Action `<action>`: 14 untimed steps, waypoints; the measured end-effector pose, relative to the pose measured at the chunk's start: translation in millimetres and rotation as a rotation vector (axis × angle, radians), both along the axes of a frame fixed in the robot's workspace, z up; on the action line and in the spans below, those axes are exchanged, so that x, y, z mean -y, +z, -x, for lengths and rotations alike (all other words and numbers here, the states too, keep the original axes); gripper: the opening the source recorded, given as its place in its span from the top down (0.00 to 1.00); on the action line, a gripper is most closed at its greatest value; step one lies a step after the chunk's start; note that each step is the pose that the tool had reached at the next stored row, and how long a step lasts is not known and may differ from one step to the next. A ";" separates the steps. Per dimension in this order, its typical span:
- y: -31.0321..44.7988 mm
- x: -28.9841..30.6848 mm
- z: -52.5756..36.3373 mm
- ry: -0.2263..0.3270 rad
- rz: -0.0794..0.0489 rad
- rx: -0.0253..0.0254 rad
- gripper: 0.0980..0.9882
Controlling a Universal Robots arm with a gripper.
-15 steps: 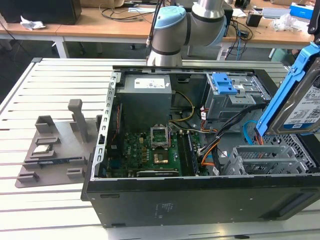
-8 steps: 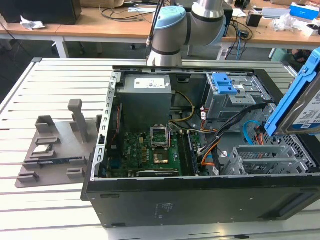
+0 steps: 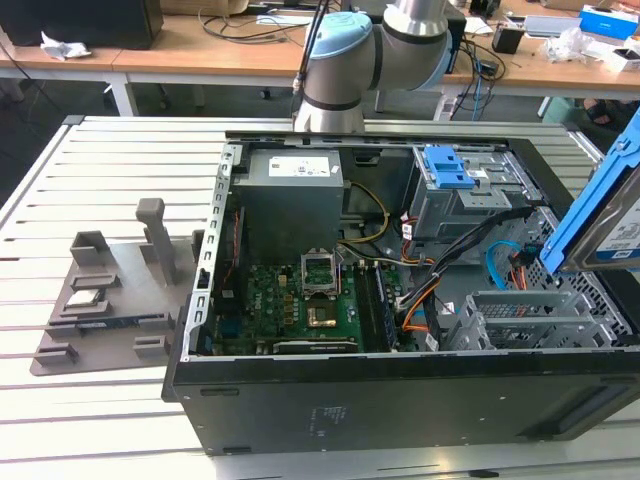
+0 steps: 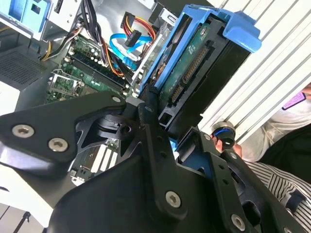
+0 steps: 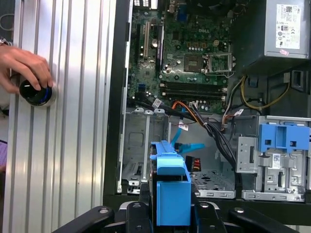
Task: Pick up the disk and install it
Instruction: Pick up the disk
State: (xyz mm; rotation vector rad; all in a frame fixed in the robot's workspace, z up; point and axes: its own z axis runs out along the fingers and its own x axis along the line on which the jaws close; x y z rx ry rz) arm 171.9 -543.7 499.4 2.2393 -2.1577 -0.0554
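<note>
Slatted grey tabletop [image 3: 100, 170] is seen beneath everything. Closest in, the gripper [image 4: 170, 116] is clamped tight around the disk [image 4: 194, 63], which is held tilted on edge above the open computer case [image 3: 400, 395], at the exterior view's right. Further off, a hand [image 5: 22, 65] is rested on a black knob [image 5: 36, 93].

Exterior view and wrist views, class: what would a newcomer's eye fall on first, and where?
The blue-framed disk, tilted up over the open computer case at the exterior view's right, stands out first. In the second wrist view the black hand is shut on it. The green motherboard lies bare inside the case.
</note>
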 end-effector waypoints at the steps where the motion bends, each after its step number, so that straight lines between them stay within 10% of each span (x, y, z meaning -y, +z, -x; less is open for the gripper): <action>1: -0.3 0.0 -1.0 0.000 0.000 0.0000 0.70; 14: -13.8 0.0 -8.4 0.000 0.000 0.0001 0.70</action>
